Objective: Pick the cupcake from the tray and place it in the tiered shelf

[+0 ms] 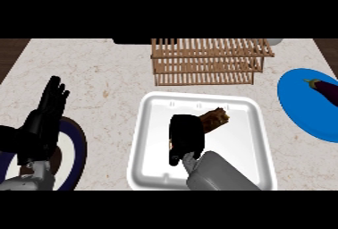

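The brown cupcake [217, 119] lies tilted in the white square tray [156, 134], partly hidden behind my hand. The slatted wooden tiered shelf [208, 60] stands beyond the tray.

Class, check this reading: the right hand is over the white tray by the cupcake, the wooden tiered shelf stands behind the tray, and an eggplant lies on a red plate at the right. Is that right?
One detail is wrong: the plate under the eggplant is blue, not red, as the head view shows. The right hand is over the white tray by the cupcake, and the wooden tiered shelf stands behind the tray.
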{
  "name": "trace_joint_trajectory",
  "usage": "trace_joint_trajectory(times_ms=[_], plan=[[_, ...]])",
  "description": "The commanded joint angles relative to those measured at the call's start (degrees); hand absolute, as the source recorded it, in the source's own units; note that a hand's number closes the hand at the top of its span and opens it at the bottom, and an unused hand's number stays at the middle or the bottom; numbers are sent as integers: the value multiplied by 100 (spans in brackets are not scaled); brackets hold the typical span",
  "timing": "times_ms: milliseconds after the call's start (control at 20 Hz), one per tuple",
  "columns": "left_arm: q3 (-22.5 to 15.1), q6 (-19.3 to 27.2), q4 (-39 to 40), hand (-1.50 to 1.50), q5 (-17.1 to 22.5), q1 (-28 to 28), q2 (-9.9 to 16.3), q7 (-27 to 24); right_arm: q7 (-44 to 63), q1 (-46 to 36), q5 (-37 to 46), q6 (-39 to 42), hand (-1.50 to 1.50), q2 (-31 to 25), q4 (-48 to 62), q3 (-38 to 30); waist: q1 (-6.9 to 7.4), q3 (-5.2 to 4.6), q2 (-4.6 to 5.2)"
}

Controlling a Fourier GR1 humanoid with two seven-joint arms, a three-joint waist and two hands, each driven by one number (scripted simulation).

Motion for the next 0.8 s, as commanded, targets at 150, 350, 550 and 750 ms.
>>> trace_joint_trajectory(times_ms=[150, 350, 550, 750], plan=[[218, -263, 247, 0, 133, -66, 76, -113, 1144, -285, -807, -291, 150, 8, -1213, 460, 2, 0, 6], [103, -109, -81, 0, 2, 200, -1, -53, 1351, -331, -474, -1016, 150, 7, -2135, 146, -30, 5, -40], [161, -167, 129, 0, 67, 84, -13, -115, 2040, -1079, -248, -1028, 150, 6, -2849, -399, -86, -3, -58], [102, -131, 199, 0, -42, 137, -77, -262, 2617, -1532, 420, -573, 150, 5, -3106, -886, -131, -9, -57]])
